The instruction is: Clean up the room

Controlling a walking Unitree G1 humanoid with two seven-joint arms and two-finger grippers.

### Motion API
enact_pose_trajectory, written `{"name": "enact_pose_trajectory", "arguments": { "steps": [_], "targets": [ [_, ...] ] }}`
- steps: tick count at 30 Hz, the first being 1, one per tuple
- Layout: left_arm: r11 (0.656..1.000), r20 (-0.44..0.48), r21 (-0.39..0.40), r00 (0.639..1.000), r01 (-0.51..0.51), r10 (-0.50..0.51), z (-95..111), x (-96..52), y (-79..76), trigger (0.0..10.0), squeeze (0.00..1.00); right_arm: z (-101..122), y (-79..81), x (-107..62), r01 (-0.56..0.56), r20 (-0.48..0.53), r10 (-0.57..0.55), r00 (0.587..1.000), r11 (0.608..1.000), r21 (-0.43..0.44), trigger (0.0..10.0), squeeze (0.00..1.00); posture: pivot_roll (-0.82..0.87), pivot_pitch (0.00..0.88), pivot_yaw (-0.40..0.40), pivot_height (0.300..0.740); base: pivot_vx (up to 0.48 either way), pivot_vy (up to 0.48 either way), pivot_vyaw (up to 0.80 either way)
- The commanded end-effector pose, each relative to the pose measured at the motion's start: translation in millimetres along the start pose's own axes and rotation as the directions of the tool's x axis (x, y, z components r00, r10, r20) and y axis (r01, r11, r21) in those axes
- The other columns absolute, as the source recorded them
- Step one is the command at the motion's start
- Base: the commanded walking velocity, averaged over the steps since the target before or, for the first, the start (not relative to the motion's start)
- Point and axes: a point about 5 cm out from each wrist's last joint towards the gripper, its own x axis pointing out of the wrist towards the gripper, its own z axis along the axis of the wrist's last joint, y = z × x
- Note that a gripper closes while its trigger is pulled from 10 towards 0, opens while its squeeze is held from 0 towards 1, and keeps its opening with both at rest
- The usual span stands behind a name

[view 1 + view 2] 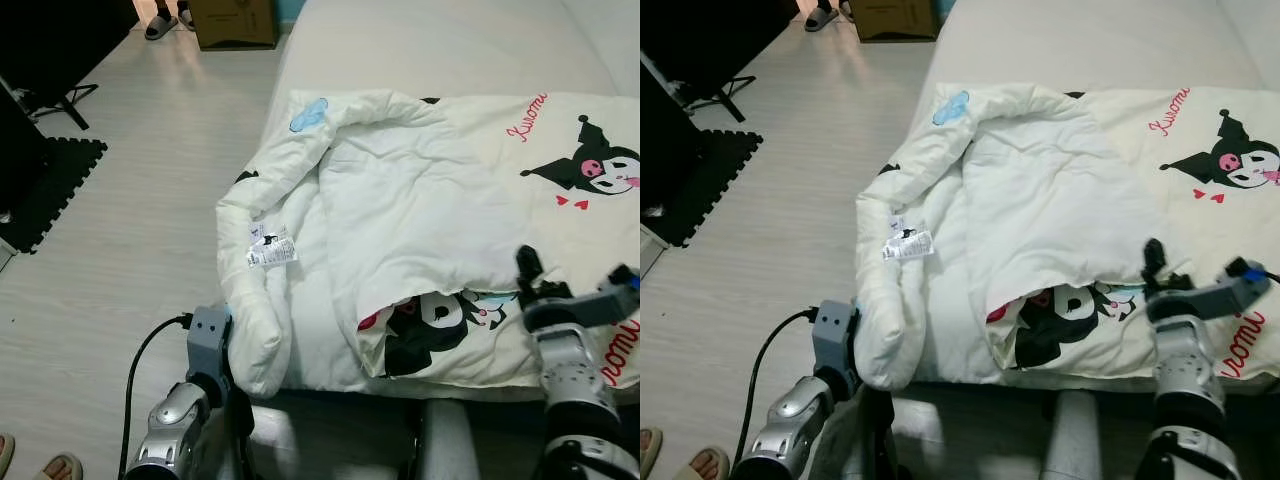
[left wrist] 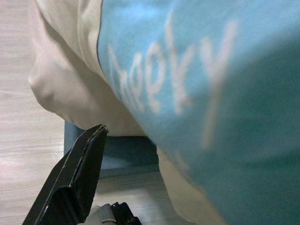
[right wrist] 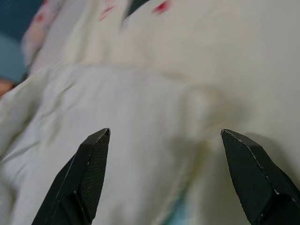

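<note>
Pale wood-look flooring point(image 1: 130, 230) runs along the left side of a bed point(image 1: 440, 40) with a light, bare mattress top. Over the bed's near end lies a cream quilt point(image 1: 420, 210) printed with a black cartoon character and red script; its near left part is folded back on itself, the rolled edge hanging over the bed's left near corner, with a white care label point(image 1: 271, 247) showing on the fold. At the near edge the lifted layer gapes, showing more of the print beneath.

The left gripper point(image 2: 75, 183) sits low at the near left corner, close under the hanging roll of quilt; one black finger shows to the left of a blue printed patch, and whether it is wide or closed cannot be told. The right gripper point(image 3: 166, 173) is at the bed's near edge toward the right, its fingers spread wide with cream quilt fabric between them.

Beside the bed on the floor lie a black foam mat point(image 1: 45, 190) and a cardboard box point(image 1: 235, 22).
</note>
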Motion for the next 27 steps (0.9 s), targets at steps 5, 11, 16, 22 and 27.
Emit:
{"name": "enact_pose_trajectory", "arguments": {
  "steps": [5,11,16,22,27],
  "targets": [
    [1.000,-0.027,0.004,0.999,-0.023,0.023,-7,-12.9,10.9,10.0,0.00,-6,-16.9,-2.7,0.099,0.001,-0.100,0.995,0.994,0.034,10.0,0.00,0.15,0.270,0.074,0.522,0.000,0.000,0.00],
    [1.000,-0.025,0.011,0.999,-0.027,0.028,-6,-18.1,15.0,10.0,0.00,-26,-2.9,-0.9,0.016,-0.045,-0.013,0.999,0.998,0.059,10.0,0.00,0.17,0.293,0.086,0.522,0.000,0.000,0.00],
    [1.000,-0.030,0.019,0.999,-0.023,0.024,-6,-23.3,16.6,10.0,0.00,-34,15.1,2.4,-0.089,-0.046,0.093,0.995,0.993,0.074,10.0,0.00,0.19,0.314,0.096,0.522,0.000,0.000,0.00],
    [0.999,-0.039,0.023,0.999,-0.024,0.025,-7,-29.8,18.7,10.0,0.00,-35,27.4,5.3,-0.148,-0.034,0.151,0.988,0.986,0.077,10.0,0.00,0.19,0.326,0.100,0.522,0.000,0.000,0.00],
    [0.999,-0.050,0.024,0.998,-0.022,0.023,-9,-36.5,18.3,10.0,0.00,-38,32.7,7.5,-0.168,-0.047,0.170,0.984,0.985,0.035,0.0,0.00,0.20,0.346,0.106,0.522,0.000,0.000,0.00]
  ]
}}
